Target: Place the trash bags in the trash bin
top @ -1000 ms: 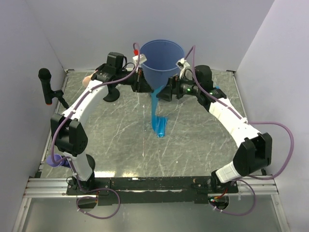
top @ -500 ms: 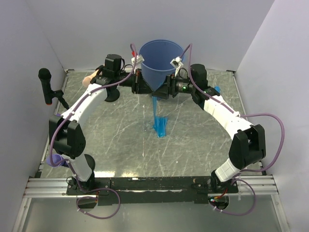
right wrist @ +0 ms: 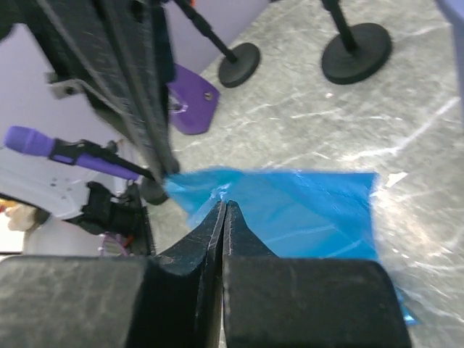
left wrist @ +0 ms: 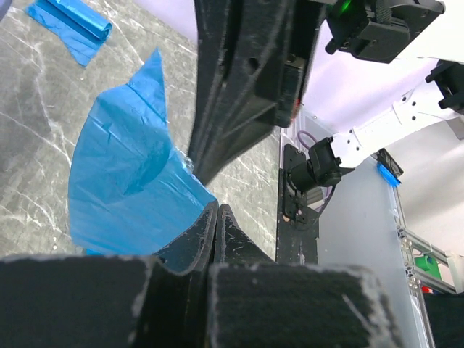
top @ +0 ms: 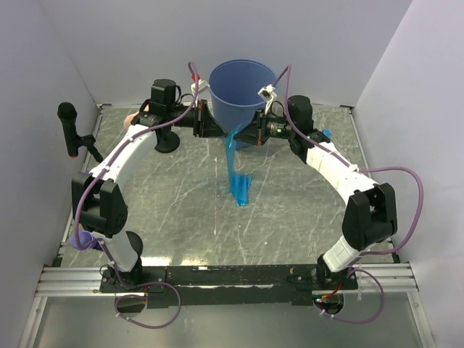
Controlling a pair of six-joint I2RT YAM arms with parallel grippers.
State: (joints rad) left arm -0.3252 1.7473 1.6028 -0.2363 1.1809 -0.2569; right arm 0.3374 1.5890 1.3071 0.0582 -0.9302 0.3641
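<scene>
Film first: the trash bag (top: pixel 233 163), thin bright-blue plastic, hangs as a narrow strip just in front of the trash bin (top: pixel 243 80). Its lower end lies bunched on the bench (top: pixel 167 210).

On my left wrist feed, the left pincer (left wrist: pixel 217 209) has its fingers pressed together, with blue film pinched between them at the sheet's edge. The right pincer (right wrist: pixel 223 206) reads the same on the other feed. Its fingers are together, clamped on the top edge of the same sheet, which spreads out flat below and to the right of the tips.

The two pincers meet almost tip to tip from opposite sides. Each wrist view shows the other arm's black fingers slanting down to the film just beside its own. From above, both sit at the near side of the bin, below its rim.

The bin is round, rigid and a darker blue than the film, and it sits at the far middle of the bench with its mouth toward the overhead camera. The bag is outside it; whether film touches the wall, I cannot tell.

A folded blue packet (left wrist: pixel 72 22) lies flat on the bench in the left wrist view. I cannot tell if it is this bag's own lower end.

A microphone (top: pixel 67 116) stands at the left edge, with a round black stand base (top: pixel 168 143) by the left arm.
</scene>
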